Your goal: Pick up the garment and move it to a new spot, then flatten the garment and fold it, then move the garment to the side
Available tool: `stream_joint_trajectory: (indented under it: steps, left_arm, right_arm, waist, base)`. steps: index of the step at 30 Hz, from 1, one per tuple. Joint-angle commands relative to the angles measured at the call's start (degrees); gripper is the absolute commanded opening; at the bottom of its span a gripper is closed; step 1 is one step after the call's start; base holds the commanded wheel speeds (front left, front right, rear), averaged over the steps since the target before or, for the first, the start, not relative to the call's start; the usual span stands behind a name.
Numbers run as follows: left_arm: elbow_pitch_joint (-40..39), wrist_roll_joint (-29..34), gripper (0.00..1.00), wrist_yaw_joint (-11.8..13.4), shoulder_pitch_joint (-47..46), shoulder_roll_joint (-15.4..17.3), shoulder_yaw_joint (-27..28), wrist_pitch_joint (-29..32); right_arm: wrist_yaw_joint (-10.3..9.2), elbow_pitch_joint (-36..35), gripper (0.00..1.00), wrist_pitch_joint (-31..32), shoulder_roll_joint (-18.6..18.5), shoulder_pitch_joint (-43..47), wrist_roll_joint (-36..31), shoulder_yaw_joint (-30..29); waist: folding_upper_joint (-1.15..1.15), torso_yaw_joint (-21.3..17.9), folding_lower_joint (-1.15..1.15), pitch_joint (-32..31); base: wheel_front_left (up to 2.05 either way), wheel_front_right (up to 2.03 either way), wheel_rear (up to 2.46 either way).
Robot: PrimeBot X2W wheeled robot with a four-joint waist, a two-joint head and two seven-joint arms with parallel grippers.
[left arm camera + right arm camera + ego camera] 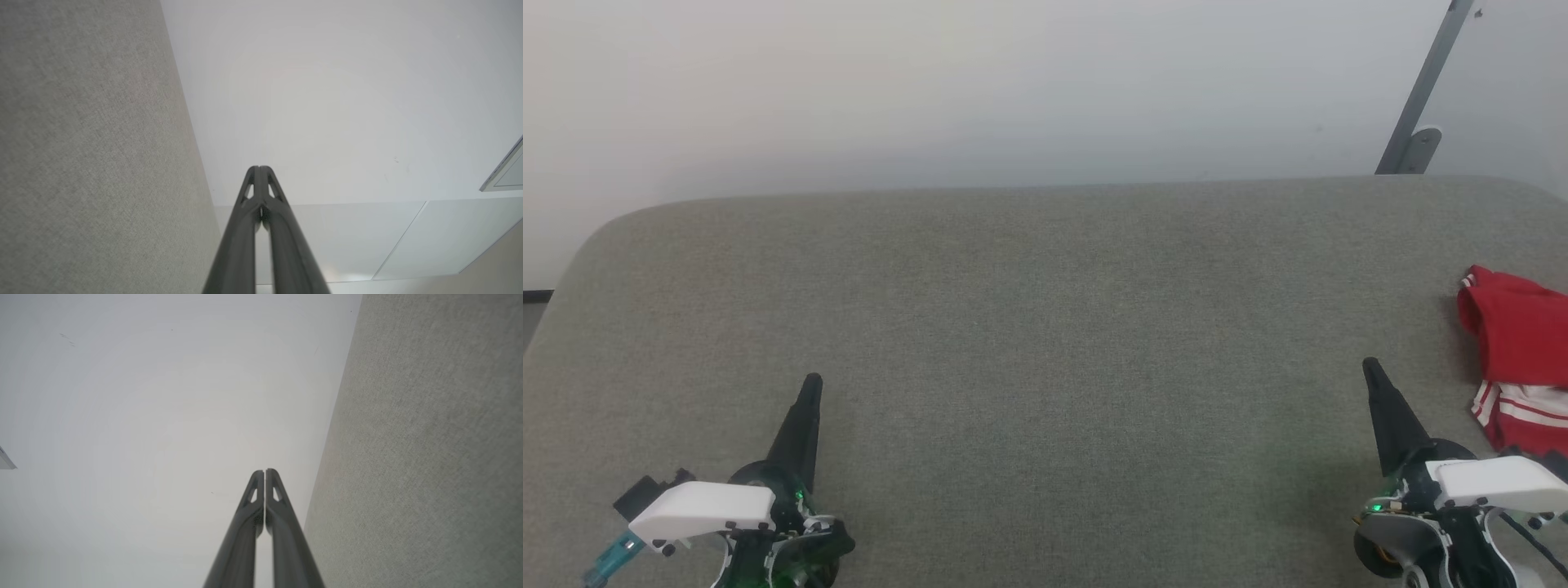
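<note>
Left gripper (810,388) and right gripper (1372,369), tapered and dark, hold jaws clenched empty over the woven grey bench (1045,327); the garment (1519,343), a folded red bundle with white-striped trim, lies at the bench's right edge near the right gripper

Garment (1523,336) lies right of the right hand (1372,369).

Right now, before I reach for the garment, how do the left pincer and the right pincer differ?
Place: the left pincer is at the head view's lower left, far from the garment; the right pincer is at lower right, close beside it. Lean: the left pincer's tip tilts rightward, the right pincer's leftward. Shared: both shut, empty, over the grey surface.
</note>
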Motion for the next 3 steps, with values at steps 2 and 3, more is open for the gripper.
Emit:
stream_joint_trajectory:
  steps: [2, 3]
  left_arm:
    - [-0.06, -0.22, 0.0, -0.3, -0.63, -0.16, 0.16, 0.19]
    - [-0.06, -0.22, 0.0, -0.3, -0.63, -0.16, 0.16, 0.19]
  right_arm:
    - [0.0, -0.23, 0.0, 0.14, 0.22, -0.31, 0.24, -0.05]
    - [0.0, -0.23, 0.0, 0.14, 0.22, -0.31, 0.24, -0.05]
  waist:
    - [0.0, 0.0, 0.0, 0.0]
    - [0.0, 0.0, 0.0, 0.0]
  base:
    - [0.0, 0.0, 0.0]
    - [0.0, 0.0, 0.0]
